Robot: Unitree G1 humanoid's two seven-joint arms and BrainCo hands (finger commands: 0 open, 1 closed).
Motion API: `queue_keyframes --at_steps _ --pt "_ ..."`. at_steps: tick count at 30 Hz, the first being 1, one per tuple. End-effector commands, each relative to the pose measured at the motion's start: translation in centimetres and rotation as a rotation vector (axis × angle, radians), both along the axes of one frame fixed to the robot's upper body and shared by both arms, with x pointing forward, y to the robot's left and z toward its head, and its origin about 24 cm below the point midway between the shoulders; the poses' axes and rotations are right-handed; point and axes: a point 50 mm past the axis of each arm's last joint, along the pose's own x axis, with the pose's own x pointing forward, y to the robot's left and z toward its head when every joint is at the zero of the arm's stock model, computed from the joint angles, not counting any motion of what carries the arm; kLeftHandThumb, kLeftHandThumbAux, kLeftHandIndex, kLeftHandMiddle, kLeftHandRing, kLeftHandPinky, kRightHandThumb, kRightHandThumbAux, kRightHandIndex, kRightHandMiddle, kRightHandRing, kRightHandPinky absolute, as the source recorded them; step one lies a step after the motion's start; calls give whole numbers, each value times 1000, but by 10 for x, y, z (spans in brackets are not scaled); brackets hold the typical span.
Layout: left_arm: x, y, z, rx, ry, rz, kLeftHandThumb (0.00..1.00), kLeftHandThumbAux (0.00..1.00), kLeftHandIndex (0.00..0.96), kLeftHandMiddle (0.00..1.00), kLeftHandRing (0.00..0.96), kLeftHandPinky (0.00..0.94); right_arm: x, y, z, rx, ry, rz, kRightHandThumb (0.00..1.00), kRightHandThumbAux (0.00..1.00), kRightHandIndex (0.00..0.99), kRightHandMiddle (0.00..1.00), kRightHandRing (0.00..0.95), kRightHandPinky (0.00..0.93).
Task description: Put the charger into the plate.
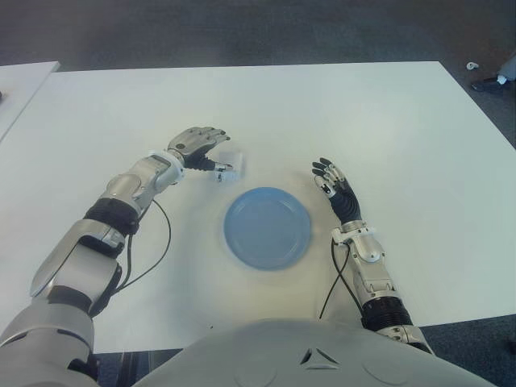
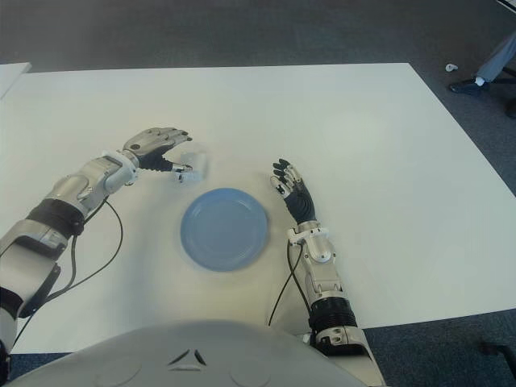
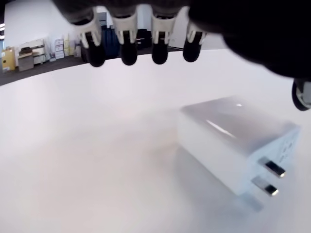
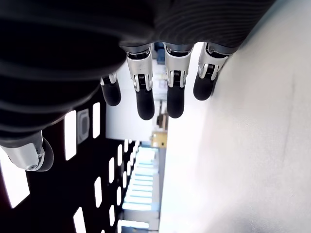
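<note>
I have the left hand (image 1: 199, 145) poised over the white wall charger (image 1: 232, 164), which lies on the white surface (image 1: 387, 121) just beyond the blue plate (image 1: 267, 227), off its far-left rim and clear of it. The plate is my landmark throughout. In the left wrist view the charger (image 3: 238, 141) lies on its side with its two metal prongs (image 3: 268, 175) pointing out level with the surface, and the four fingertips (image 3: 128, 53) hang above and behind it, spread and holding nothing. The thumb (image 1: 218, 168) shows low beside the charger in the eye view; I cannot tell whether it touches the casing. I judge this to be the approach before a grasp: the fingers arch over so they can close against the thumb across the charger's broad sides.

The plate holds nothing and sits between the two hands, near the charger, so I judge the carry will be short once the charger is lifted. The charger's smooth, small body lying flat may slide away rather than rise if the fingers close unevenly.

The right hand (image 1: 332, 182) shows just off the plate's right rim, idle. Its own wrist view shows the fingers (image 4: 145, 94) extended and relaxed, holding nothing. I judge it is kept there to stay clear of the left hand's path to the plate.
</note>
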Motion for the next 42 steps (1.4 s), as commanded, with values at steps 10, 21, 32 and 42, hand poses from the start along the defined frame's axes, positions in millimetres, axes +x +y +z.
queue_keyframes --at_steps 10,21,32,42 --pt "-5 1 -18 82 -28 -75 182 242 0 0 0 0 -9 -1 -15 -14 94 -10 0 418 102 177 142 86" --pt "-6 1 -23 114 -26 -97 180 238 0 0 0 0 -9 0 -15 -11 92 -9 0 412 95 172 142 93" --pt "-6 1 -27 116 -13 -97 192 244 0 0 0 0 -9 2 -15 -9 92 -9 0 417 95 170 140 95" --pt "-7 2 -30 121 -3 -98 186 246 0 0 0 0 -9 3 -15 -6 92 -9 0 414 90 167 138 94"
